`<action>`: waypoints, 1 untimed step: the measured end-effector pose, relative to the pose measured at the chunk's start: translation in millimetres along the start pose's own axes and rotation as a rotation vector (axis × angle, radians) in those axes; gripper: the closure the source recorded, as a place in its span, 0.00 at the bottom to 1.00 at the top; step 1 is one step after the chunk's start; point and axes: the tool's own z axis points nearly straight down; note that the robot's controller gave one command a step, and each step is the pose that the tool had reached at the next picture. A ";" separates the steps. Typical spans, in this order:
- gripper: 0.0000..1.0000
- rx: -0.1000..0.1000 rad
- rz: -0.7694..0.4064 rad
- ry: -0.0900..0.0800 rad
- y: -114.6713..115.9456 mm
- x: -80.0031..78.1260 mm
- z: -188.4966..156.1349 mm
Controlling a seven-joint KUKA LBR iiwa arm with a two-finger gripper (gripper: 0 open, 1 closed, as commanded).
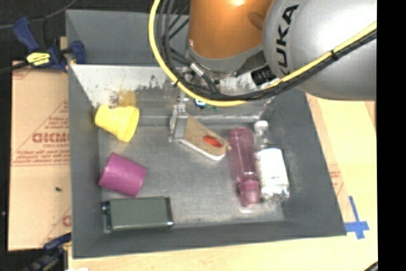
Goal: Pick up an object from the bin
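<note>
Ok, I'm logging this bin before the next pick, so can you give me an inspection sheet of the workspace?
surface: grey bin floor, scuffed at the back.
job's things: tan pad with red patch mid-bin; pink bottle and white bottle side by side, right.
clutter: yellow cup and purple cup on their sides, dark box, all left.
hand: low at the tan pad's left end.
cables: yellow cable loops round the orange wrist cover.
surroundings: cardboard and blue clamps, left; blue tape mark, right.

The rounded silver-grey arm [330, 54] bears black KUKA lettering [283, 41]. A glossy orange dome cover [225, 6] caps its wrist. A thin yellow cable [151, 22] loops around it.
</note>
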 end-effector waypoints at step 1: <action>0.00 -0.004 0.030 -0.009 12.4 -20.3 14.3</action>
